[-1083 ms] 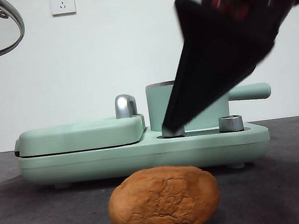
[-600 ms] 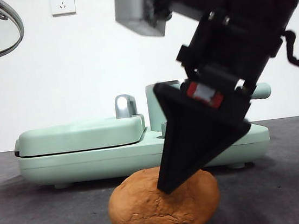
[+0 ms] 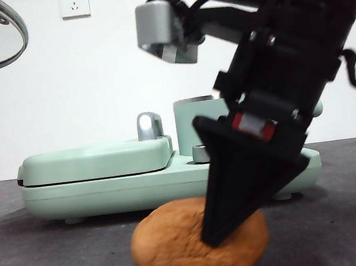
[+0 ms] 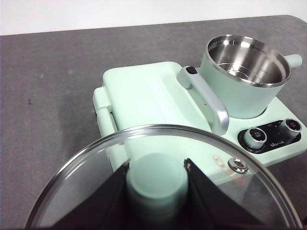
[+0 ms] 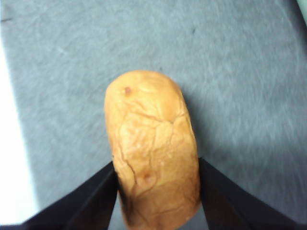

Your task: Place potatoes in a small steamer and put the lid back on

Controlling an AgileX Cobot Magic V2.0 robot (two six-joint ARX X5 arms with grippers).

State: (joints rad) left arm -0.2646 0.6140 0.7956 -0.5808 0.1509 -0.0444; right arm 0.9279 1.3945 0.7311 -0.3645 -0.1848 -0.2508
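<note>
My right pincer [image 5: 156,191] straddles the potato [image 5: 152,148] across its short width, jaws spread and seemingly touching, while the left pincer [image 4: 157,184] pinches the lid [image 4: 240,191] upper left.
</note>
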